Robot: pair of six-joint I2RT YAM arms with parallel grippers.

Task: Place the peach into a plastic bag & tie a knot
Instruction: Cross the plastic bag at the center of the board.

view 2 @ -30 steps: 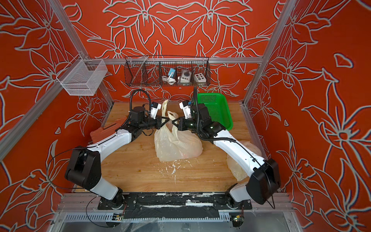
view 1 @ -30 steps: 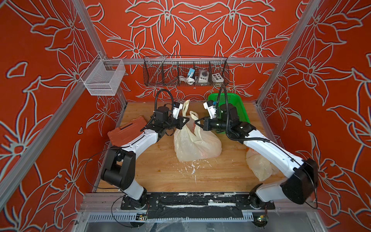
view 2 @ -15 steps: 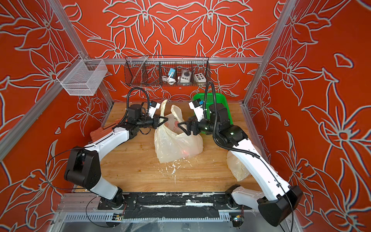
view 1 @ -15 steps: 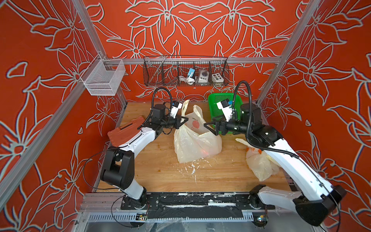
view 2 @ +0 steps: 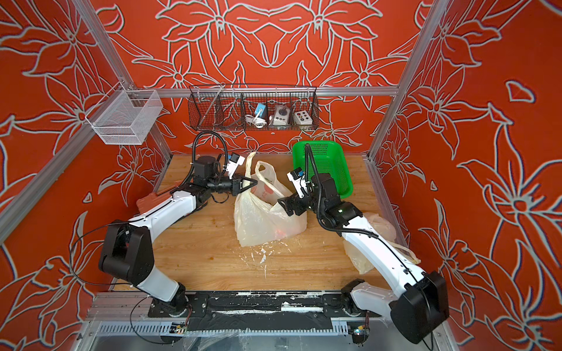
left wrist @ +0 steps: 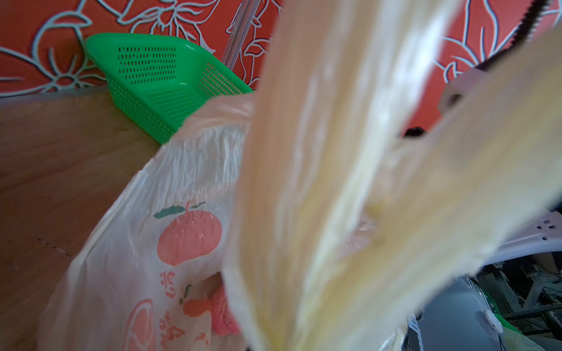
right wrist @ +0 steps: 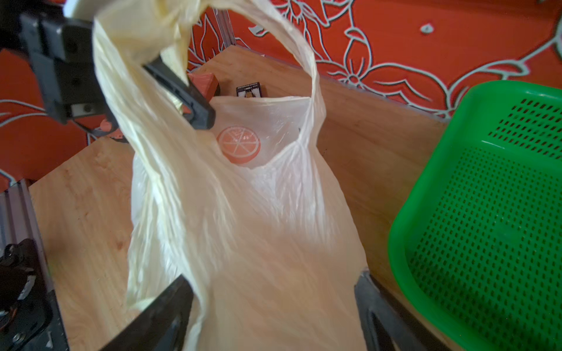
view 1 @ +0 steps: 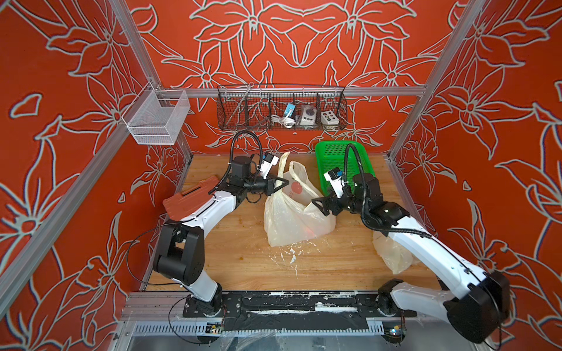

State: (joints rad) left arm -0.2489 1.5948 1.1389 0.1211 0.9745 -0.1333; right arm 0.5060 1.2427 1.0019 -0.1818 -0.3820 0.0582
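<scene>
The plastic bag [view 1: 292,218] stands mid-tabletop [view 1: 243,267], with bare wood in front of it toward my rail, broken only by white scraps [view 1: 292,258]. Room is tighter elsewhere. The green basket [view 1: 334,152] sits in the back right corner, just beside the right hand [view 1: 319,208]. A second bag [view 1: 392,255] lies at the right edge under that arm, and a red-brown case [view 1: 188,197] lies at the left edge under the left arm.

The left hand [view 1: 286,183] is closed on one handle loop [right wrist: 130,54], which it holds up and taut. The right wrist view and both top views show this clearly, with black fingers pinching cream plastic. The other loop [right wrist: 307,60] arches free, so the two loops are apart and untied.

The right hand is open. Its fingers [right wrist: 158,313] are spread wide on either side of the bag's flank and grip nothing.

The peach [left wrist: 222,313] is inside the bag, low down. The left wrist view shows it as a pink lump behind the printed fruit, while both top views show only a reddish glow through the plastic [view 1: 310,232]. The second bag shows in the top views alone.
</scene>
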